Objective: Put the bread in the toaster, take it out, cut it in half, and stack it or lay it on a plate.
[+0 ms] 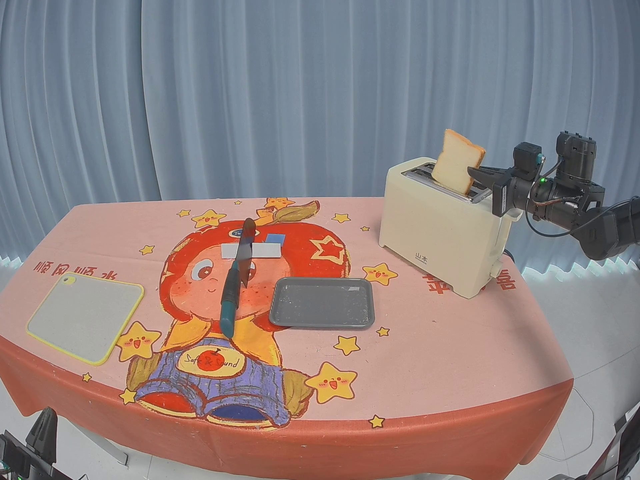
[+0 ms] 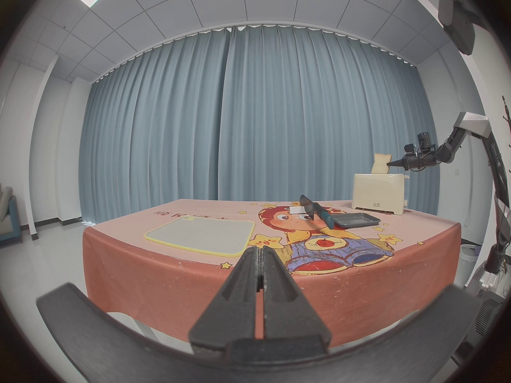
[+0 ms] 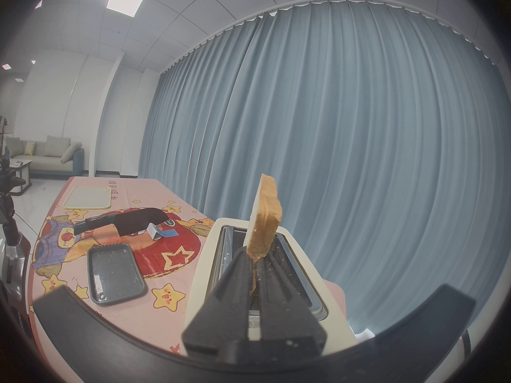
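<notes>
A slice of bread (image 1: 459, 160) stands tilted, mostly above a slot of the cream toaster (image 1: 437, 235) at the table's right. My right gripper (image 1: 476, 174) reaches in from the right and is shut on the slice's edge. In the right wrist view its fingers (image 3: 234, 285) pinch the bread (image 3: 264, 216) low down, over the toaster (image 3: 205, 288). My left gripper (image 2: 260, 254) is shut on nothing, low in front of the table's near left edge. A grey plate-tray (image 1: 322, 325) lies mid-table. A knife (image 1: 237, 276) with a teal handle leans beside it.
The knife's blade rests on a small white and blue stand (image 1: 252, 250). A grey cutting board (image 1: 85, 315) with a yellow rim lies at the table's left front. Blue curtains hang behind the table.
</notes>
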Controlling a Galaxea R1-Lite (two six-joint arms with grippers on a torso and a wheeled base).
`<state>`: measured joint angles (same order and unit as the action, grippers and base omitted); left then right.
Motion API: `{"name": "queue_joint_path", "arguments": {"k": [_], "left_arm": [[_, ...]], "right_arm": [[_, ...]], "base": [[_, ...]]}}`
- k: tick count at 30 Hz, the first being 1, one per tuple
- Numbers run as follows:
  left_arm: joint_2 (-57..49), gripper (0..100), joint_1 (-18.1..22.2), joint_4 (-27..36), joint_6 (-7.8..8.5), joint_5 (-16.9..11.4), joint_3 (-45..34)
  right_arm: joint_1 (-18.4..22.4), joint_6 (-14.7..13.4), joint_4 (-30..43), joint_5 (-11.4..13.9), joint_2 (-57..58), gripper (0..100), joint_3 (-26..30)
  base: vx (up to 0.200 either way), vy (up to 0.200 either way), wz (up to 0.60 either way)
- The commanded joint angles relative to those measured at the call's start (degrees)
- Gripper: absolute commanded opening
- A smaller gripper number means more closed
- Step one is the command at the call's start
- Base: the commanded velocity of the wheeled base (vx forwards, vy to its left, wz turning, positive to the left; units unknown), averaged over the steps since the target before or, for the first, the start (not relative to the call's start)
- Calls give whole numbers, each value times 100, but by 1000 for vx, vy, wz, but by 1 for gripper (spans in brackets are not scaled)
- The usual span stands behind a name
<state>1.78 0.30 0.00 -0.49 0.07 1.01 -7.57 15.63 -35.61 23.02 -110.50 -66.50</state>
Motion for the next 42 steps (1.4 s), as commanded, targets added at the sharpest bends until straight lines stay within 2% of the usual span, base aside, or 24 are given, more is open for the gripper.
{"name": "queue_joint_path", "arguments": {"k": [1,22,23,36,42], "left_arm": [[7,0,5,0,-4,1,-101],[7,0,5,-9,-4,1,-101],[7,0,5,0,-4,1,-101],[7,0,5,-9,-4,1,-101],[7,0,5,-9,-4,1,-101]], "right_arm": [[19,2,-16,1,-60,0,5],[10,19,-43,-25,-183,0,-91],[1,19,-51,-25,-183,100,-91],[-60,2,-87,-69,-69,100,111],[-43,-51,-78,-87,441,100,401]], "base": [[0,0,0],[0,0,0],[0,0,0],[0,0,0],[0,0,0]]}}
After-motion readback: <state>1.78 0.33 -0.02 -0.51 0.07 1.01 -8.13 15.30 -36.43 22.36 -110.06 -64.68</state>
